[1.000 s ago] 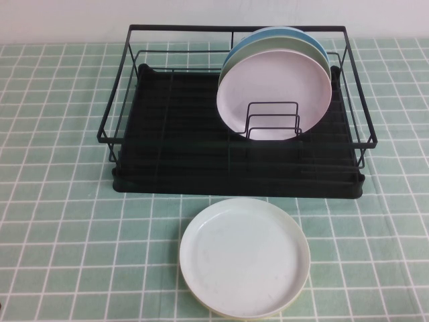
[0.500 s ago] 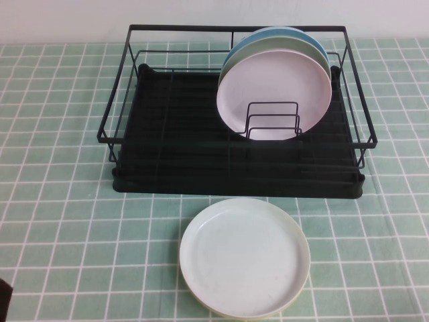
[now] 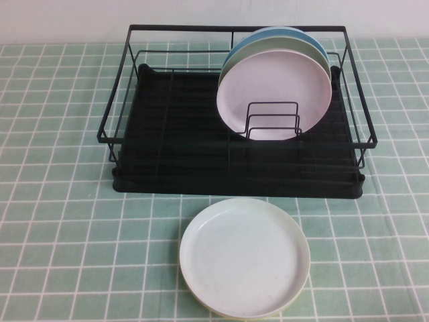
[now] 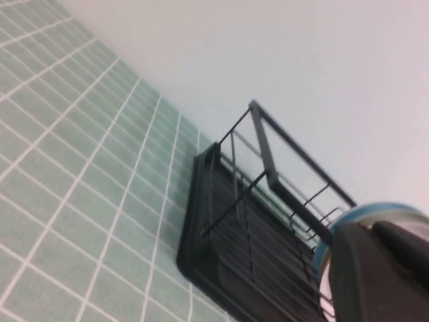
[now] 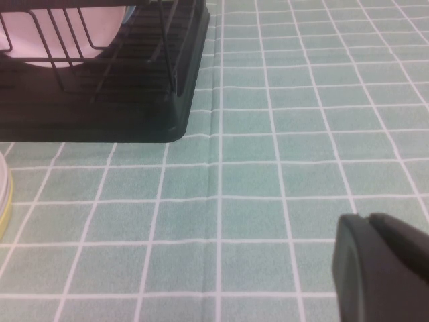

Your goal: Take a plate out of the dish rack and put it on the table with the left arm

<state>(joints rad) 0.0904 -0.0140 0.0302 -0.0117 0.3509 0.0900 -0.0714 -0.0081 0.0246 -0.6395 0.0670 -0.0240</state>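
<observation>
Toward the bench's (image 3: 53, 201) far right, the plate (image 3: 273, 94) stands on edge in the dish rack (image 3: 167, 134), foremost of three, leaning behind a low wire divider (image 3: 272, 121). It looks rigid, smooth, probably slippery and chippable; its exposed upper rim seems the best hold. Left gripper (image 4: 379, 275) and right gripper (image 5: 382, 268) show only in wrist views; neither's fingers are apart.

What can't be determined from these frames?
- Left end effector: cut off by the left wrist view's edge; absent from the high view.
- Right end effector: only a corner shows in the right wrist view.
- Blue plate and green plate: mostly hidden behind the pink plate in the dish rack.
</observation>
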